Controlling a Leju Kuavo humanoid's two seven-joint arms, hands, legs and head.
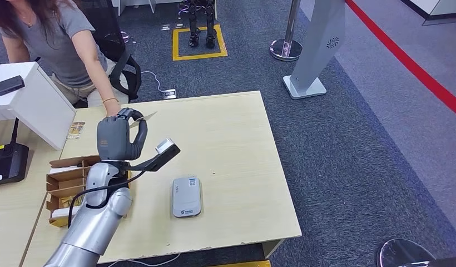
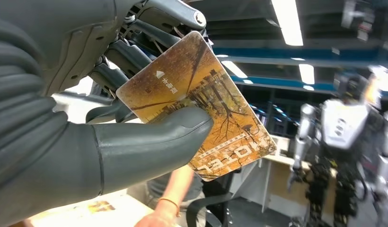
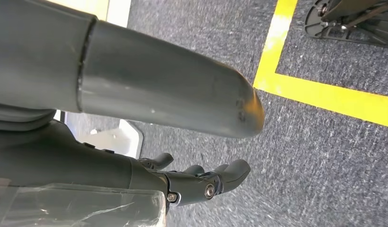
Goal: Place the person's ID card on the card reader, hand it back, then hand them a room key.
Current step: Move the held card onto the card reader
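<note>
two hands: one busy, one idle.
left hand (image 1: 121, 133): raised over the far left part of the table (image 1: 231, 133), thumb pressing the room key (image 2: 197, 106) against the fingers (image 2: 135, 56); firm pinch, other fingers curled behind the card.
room key: held up off the table, edge showing past the left hand in head view (image 1: 148, 118), angled toward the person (image 1: 59, 39); likely held out like this so it can be taken.
person's hand (image 1: 110, 109): resting on the far table edge just beside the left hand, not yet on the card as far as can be told.
right hand (image 3: 201, 182): hanging toward the carpet, fingers loosely curled, nothing in it.
card reader (image 1: 186, 197): grey, flat on the table near the robot, nothing lying on it; id card not spotted, so the reader steps look done, judging from that.
step: handover of the key, late in the task.
card box (image 1: 67, 183): cardboard tray with compartments at the left table edge under the arm, probably the key stock.
writing on key: autumn tree print, "hotel" readable upside down in the left wrist view, small arrow plus a few characters too small to read.
reader markings: tiny logo and print, unreadable.
risk: card could slip if the thumb lets go before the person grips.
</note>
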